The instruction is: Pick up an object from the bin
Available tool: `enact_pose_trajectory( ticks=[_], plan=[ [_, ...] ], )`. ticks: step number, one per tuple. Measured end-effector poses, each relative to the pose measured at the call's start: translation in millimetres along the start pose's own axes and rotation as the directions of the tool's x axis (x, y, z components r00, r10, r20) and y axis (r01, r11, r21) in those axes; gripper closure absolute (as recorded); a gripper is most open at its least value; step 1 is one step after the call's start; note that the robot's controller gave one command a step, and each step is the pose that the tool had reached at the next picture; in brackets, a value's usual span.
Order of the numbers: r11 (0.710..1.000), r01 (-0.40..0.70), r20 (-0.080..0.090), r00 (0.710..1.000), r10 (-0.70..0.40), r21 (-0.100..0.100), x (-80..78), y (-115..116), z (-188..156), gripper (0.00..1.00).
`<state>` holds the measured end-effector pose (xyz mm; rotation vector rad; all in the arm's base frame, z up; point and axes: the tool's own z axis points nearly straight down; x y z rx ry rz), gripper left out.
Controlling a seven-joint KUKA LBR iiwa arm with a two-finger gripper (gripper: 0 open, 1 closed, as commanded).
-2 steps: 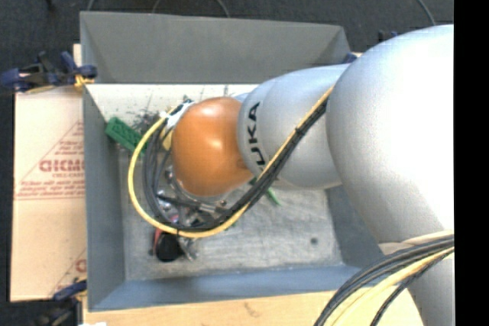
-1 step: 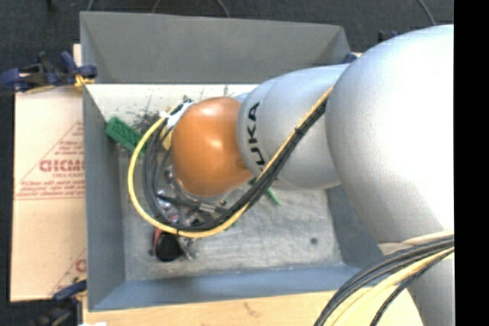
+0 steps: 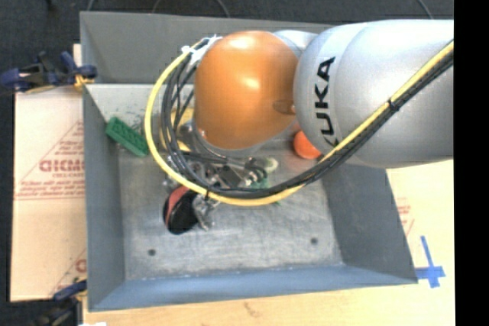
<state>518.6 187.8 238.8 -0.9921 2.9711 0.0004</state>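
Robot gripper [image 3: 203,208] low in the bin [image 3: 252,240], just beside a red-and-black rounded object [image 3: 179,211] left of centre; whether it is apart or clamped cannot be told. Being off-centre, it may shove the object aside.

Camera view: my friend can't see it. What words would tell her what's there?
A big grey robot arm with an orange cover reaches into a grey metal bin, its gripper low beside a red and black thing. A green block lies at the bin's left.
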Motion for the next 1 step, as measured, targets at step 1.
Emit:
enact_pose_trajectory(
  ticks=[1],
  plan=[
    [1.0, -0.004, -0.007, 1.0, 0.004, -0.004, 1.5, 0.7, 3.2, 1.0]
  ],
)
